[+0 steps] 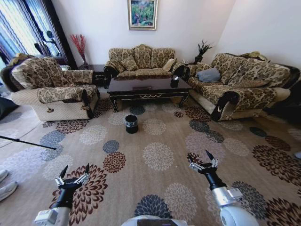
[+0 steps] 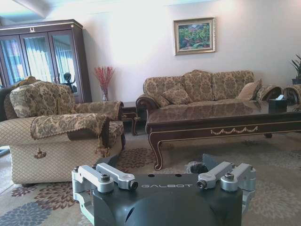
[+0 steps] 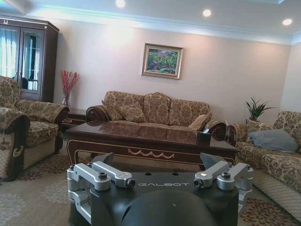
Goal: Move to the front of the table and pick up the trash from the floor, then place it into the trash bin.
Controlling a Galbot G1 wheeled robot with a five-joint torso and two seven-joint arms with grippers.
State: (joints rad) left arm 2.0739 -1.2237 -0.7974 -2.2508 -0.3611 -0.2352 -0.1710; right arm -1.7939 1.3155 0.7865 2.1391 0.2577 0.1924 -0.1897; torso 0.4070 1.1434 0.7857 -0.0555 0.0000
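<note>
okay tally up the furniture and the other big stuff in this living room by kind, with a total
Sofas: 2, the back sofa and the side sofa
Armchair: 1
Coffee table: 1
Trash bin: 1
Framed painting: 1
Grippers: 2, left gripper and right gripper, both open, high over the floor
Total: 8

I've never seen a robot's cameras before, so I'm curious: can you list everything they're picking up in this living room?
coffee table: one, dark brown, between the sofas
trash bin: one, black, on the floor before the table
floor: beige carpet, flower medallions
sofas: three, patterned beige and brown, around the table
tissue box: one, black, on the table's right end
grey cushion: one, on the right sofa
painting: one, green, on the back wall
cabinet: one, dark wood, glass doors, behind the armchair
left gripper: jaws open, high over the carpet
right gripper: jaws open, high over the carpet
</note>
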